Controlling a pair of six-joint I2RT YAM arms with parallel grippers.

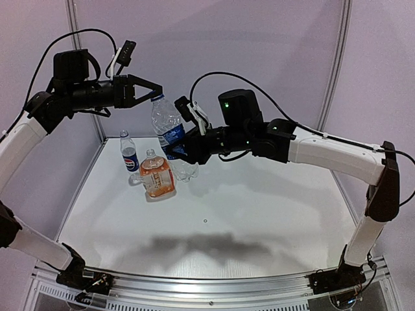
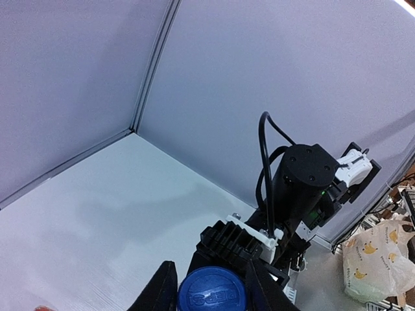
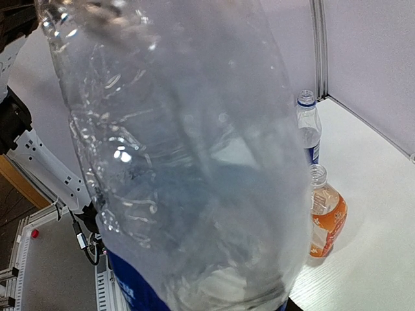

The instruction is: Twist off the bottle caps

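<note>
White table (image 1: 259, 207), L hand (image 1: 157, 92) grips blue cap (image 2: 211, 293)

Masked by fingertips of right gripper in top view: lower part of label. Too small there to tell capped or bare: small bottle (image 1: 129, 153), orange bottle (image 1: 156, 176). Cropped by bottom edge, left wrist view: blue cap (image 2: 211, 293), fingers (image 2: 162, 291) of left gripper (image 2: 211, 288); bottle under cap hidden. Blurred, cropped top and bottom, right wrist view: big clear bottle (image 3: 188, 149), blocking right gripper almost completely.
</note>
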